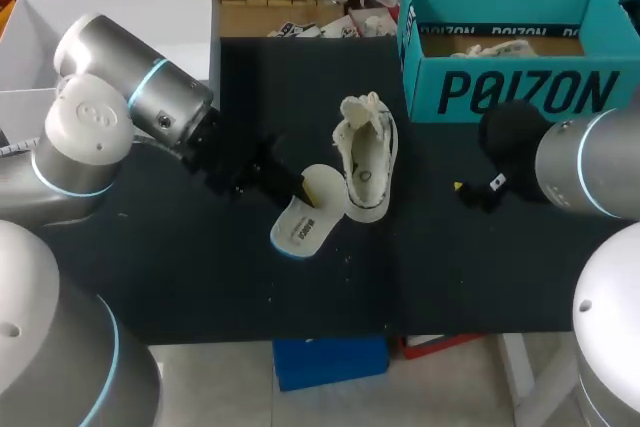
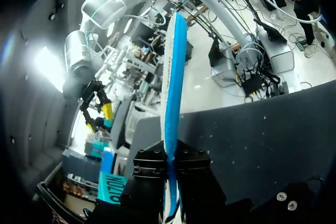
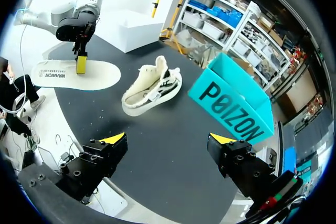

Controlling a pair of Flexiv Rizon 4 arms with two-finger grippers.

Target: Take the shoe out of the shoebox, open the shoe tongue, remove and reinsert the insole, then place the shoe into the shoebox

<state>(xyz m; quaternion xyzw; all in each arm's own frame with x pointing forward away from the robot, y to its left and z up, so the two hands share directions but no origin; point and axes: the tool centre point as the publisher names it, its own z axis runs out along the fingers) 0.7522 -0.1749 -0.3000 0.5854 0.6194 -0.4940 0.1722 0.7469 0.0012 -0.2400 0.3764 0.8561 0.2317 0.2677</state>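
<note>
Head view has our left hand [image 1: 298, 185] clamped on the insole [image 1: 303, 223] just beside the shoe [image 1: 366, 159], right hand [image 3: 168, 139] spread apart; reinsertion is in hand, we judge, needing it angled into the shoe's opening.

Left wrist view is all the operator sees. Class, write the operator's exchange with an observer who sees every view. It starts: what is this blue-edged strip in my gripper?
Observer: It is the insole, seen edge-on. From above it is a flat white sole shape, and the left gripper is shut on it.
Operator: Where is the shoe?
Observer: The shoe rests on the table beside the insole, outside the shoebox.
Operator: Is the shoebox ready?
Observer: It stands open at the table's far right.
</note>
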